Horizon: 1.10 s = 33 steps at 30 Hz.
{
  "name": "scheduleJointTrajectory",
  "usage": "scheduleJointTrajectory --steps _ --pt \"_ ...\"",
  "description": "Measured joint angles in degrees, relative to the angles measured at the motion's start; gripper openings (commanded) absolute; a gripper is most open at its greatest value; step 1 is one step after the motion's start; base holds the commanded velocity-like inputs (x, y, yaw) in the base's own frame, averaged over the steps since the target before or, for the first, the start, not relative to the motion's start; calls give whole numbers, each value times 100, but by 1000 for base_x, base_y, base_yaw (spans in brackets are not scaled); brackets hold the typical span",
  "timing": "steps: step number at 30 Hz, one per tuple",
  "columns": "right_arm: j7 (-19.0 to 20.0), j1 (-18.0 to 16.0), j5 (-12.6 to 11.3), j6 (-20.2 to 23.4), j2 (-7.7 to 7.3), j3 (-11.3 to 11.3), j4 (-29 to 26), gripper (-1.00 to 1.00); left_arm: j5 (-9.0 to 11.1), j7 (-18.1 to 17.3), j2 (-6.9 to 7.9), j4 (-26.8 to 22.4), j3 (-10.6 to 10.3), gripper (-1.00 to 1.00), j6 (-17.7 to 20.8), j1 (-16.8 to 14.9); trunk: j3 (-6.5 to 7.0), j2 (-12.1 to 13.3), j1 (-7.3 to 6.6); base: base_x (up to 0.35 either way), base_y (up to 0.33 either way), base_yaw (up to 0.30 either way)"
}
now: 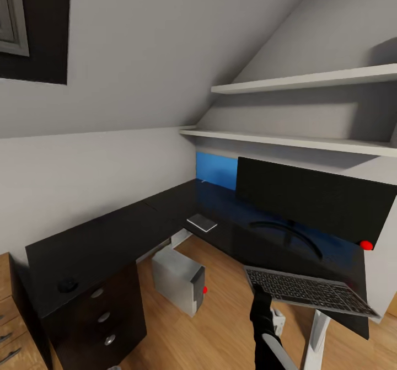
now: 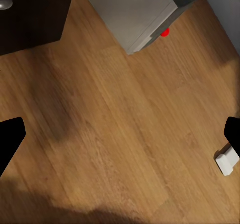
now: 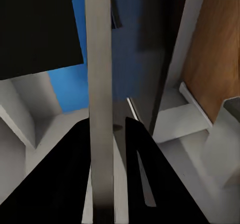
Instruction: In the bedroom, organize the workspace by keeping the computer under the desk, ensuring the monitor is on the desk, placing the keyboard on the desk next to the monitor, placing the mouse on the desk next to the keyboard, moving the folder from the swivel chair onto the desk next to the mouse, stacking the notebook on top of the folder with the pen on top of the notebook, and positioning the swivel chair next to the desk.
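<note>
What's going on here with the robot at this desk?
The robot's right gripper holds the keyboard by its near left corner, over the front edge of the black desk, in front of the monitor. The computer stands on the floor under the desk, the notebook lies near the desk's inner corner and the mouse sits on its left wing. The left gripper hangs open over the floor.

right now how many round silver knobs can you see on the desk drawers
3 in the head view, stacked down the dark drawer front: top knob, middle knob, bottom knob. More may be hidden.
</note>
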Motion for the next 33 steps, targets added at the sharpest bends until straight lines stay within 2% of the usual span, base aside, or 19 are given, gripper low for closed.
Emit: scheduleJointTrajectory --steps 5,8,13,22,25,28,30,33 --pt "3 0 -225 -9 -7 -13 4 -100 0 0 0 0 1 100 0 0 0 0 0 0 0 -22" --pt "3 0 -252 -22 -4 -73 0 -100 1 0 0 1 0 100 0 -1 0 0 0 0 0 -133" --pt "0 0 -259 -26 -3 -365 2 -100 0 0 -1 1 0 100 0 -1 0 0 0 0 0 -196" --pt "2 -1 -242 -30 -10 -422 6 -100 0 0 0 0 2 100 0 0 -2 0 0 0 0 -107" --pt "0 -1 -227 -10 -217 -410 18 -100 -1 3 0 0 3 100 0 1 -2 0 0 0 0 -3" --pt "-7 -1 -223 -3 -343 -407 41 -100 -1 7 0 0 3 100 0 1 -3 0 0 0 0 0" --pt "-21 -1 -220 -2 -515 -391 98 -100 -1 6 0 0 1 100 0 1 -3 0 0 0 0 0" --pt "-25 0 -224 5 -627 -371 151 -100 0 8 0 0 -5 100 0 0 -3 0 0 0 0 0"
